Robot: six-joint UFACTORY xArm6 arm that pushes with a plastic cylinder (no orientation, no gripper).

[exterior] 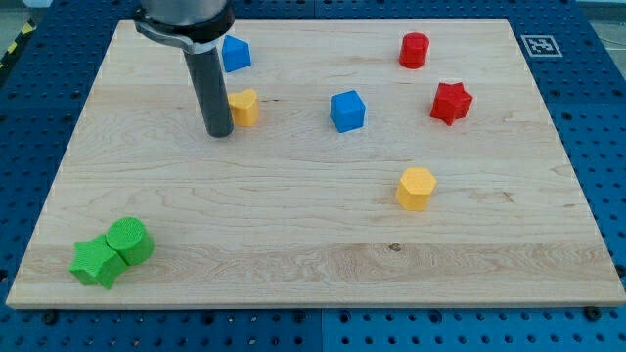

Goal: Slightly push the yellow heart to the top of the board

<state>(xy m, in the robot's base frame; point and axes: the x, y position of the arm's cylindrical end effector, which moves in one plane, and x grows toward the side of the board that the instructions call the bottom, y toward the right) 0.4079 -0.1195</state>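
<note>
While two green blocks (111, 253) sat touching at the tabletop's (313, 235) bottom left, a yellow hexagonal block (416, 188) lay further up on the right. Beyond, the rod's tip (218, 132) stood just left of the yellow heart (245, 107), seemingly touching it; no pincer showed.

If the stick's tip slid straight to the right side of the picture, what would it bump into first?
My tip sits just left of the yellow heart, seemingly touching it. Sliding toward the view's right, it would probably meet that heart first, though perhaps only its lower edge. The blue cube lies farther along.
</note>
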